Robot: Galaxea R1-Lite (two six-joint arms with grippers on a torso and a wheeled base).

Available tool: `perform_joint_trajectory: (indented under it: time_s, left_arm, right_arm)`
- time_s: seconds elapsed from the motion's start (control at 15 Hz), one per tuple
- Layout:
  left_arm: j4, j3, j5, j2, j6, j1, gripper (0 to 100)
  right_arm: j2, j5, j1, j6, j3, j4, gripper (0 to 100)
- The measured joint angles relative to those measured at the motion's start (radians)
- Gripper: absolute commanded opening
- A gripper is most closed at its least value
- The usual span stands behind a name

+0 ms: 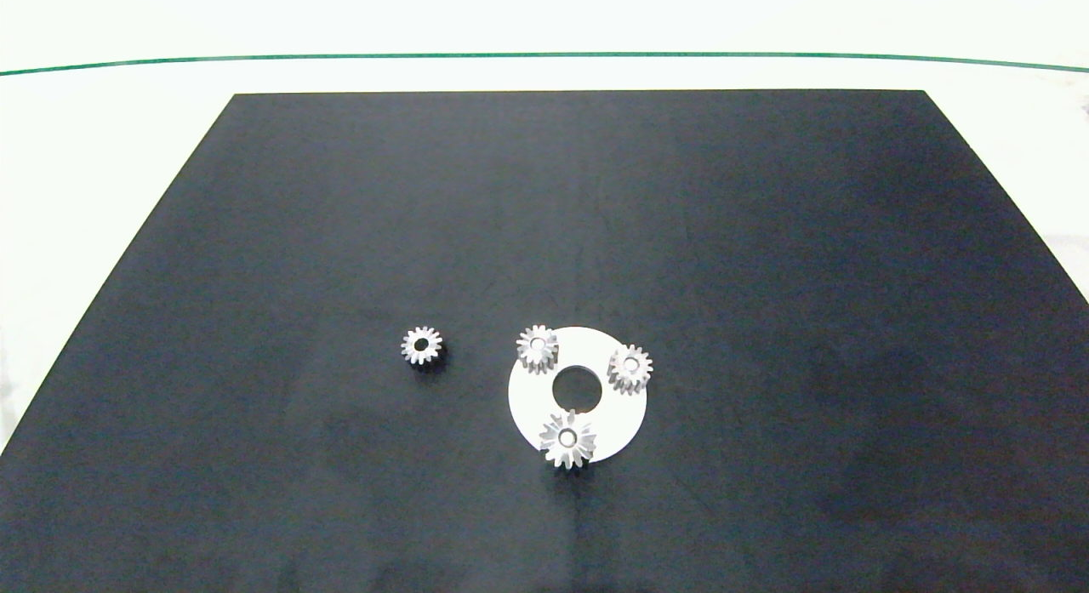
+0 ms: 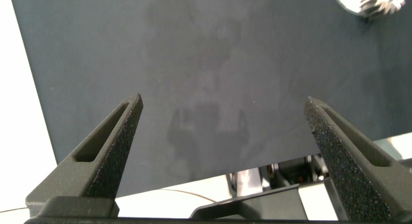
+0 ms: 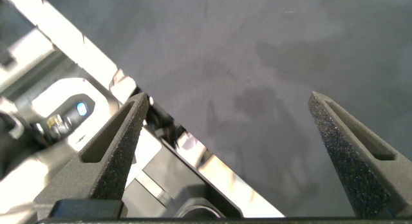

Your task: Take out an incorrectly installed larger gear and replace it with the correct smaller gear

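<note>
On the black mat (image 1: pixel 595 236), toward its near edge, a white disc (image 1: pixel 532 397) with a round centre hole serves as the landmark for everything else. Three gears sit on the disc's rim: the larger gear (image 1: pixel 568 439), with long pointed star-like teeth, rests on the near edge of the disc and overhangs it slightly, while two blunt-toothed gears occupy the far side, one at the far-left edge (image 1: pixel 538 348) and one at the far-right edge (image 1: pixel 630 368). The smaller gear (image 1: pixel 421 345) lies flat on the mat, apart from the disc, off to its left and level with the far-left gear. Neither arm reaches into the head view. The left gripper (image 2: pixel 224 108) hovers over bare mat near the mat's edge, its two fingers spread wide with nothing between them; a sliver of the disc and one gear's teeth (image 2: pixel 376 2) shows at the corner of its view. The right gripper (image 3: pixel 225 105) likewise hangs above the mat's edge, fingers spread wide and holding nothing, with parts of the robot's base visible beneath.
</note>
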Motion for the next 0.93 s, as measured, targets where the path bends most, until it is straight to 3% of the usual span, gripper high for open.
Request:
perform_joint_trajectory:
  time_s: [0.47, 0.8, 0.93]
  left_arm:
    - [-0.049, 0.002, -0.002, 0.081, 0.0, -0.062, 100]
    - [-0.051, 0.005, -0.001, 0.102, 0.0, -0.129, 100]
    - [-0.053, 0.001, -0.002, 0.112, 0.0, -0.143, 100]
  right_arm:
    - [0.209, -0.003, 0.045, -0.197, -0.036, -0.074, 100]
    - [0.371, -0.011, 0.049, -0.226, -0.069, -0.177, 100]
    - [0.428, -0.07, 0.072, -0.227, -0.074, -0.216, 100]
